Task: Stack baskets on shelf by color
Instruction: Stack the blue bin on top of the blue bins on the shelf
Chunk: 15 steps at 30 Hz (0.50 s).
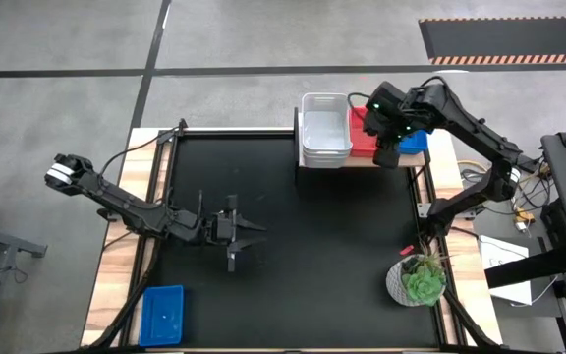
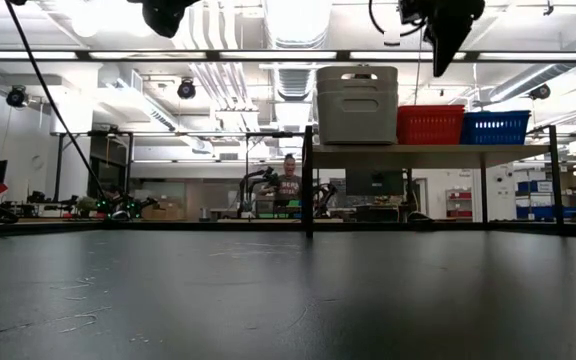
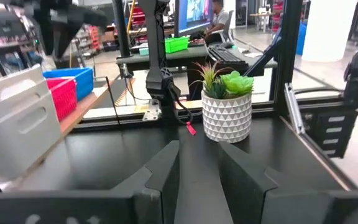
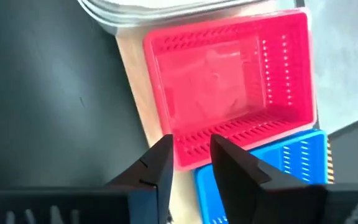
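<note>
I am holding my right end effector above the shelf at the bench's far right corner, its fingers parted with nothing between them, hovering over the seam between the red stack and the blue stack. The shelf is carrying three stacks side by side: the white baskets nested at the end nearest the bench's middle, the red baskets touching them in the centre, and the blue baskets at the outer end. The top red basket is showing an empty floor; the top white one is looking empty too. One more blue basket is sitting alone at the near left corner of the bench, empty. My left end effector is waiting low over the bench's middle left, fingers parted and holding nothing. A white pot with a green plant is standing near the near right corner.
</note>
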Tool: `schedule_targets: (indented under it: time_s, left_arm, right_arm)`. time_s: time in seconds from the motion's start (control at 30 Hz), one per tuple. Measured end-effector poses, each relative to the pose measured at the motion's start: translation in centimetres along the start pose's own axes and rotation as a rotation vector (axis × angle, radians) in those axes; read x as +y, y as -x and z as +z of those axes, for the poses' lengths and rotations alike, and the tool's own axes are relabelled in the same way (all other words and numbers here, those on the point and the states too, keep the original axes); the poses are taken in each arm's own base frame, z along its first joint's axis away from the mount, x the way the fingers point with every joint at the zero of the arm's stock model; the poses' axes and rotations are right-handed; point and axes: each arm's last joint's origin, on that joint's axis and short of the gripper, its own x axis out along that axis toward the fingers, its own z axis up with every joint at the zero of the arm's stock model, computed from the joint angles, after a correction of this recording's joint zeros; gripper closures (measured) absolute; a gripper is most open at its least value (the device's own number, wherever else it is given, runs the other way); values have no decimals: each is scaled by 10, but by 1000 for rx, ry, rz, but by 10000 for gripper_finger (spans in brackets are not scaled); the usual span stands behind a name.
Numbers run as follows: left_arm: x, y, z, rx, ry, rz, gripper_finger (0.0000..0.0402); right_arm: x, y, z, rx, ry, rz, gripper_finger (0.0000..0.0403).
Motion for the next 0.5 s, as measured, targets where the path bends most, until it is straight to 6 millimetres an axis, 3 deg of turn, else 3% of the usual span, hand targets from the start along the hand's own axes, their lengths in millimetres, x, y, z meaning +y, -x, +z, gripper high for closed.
schedule_targets:
  time_s: [0.23,0.37,0.5]
  left_arm:
    - [-5,2,1,-1,90,-20,309]
    - [-11,4,0,3,208,-47,309]
    - [-21,-1,-8,44,305,-41,309]
  right_arm:
    - [12,12,-9,-137,-72,87,354]
    - [36,17,-12,-337,-24,93,388]
    - [70,13,-15,-572,82,113,394]
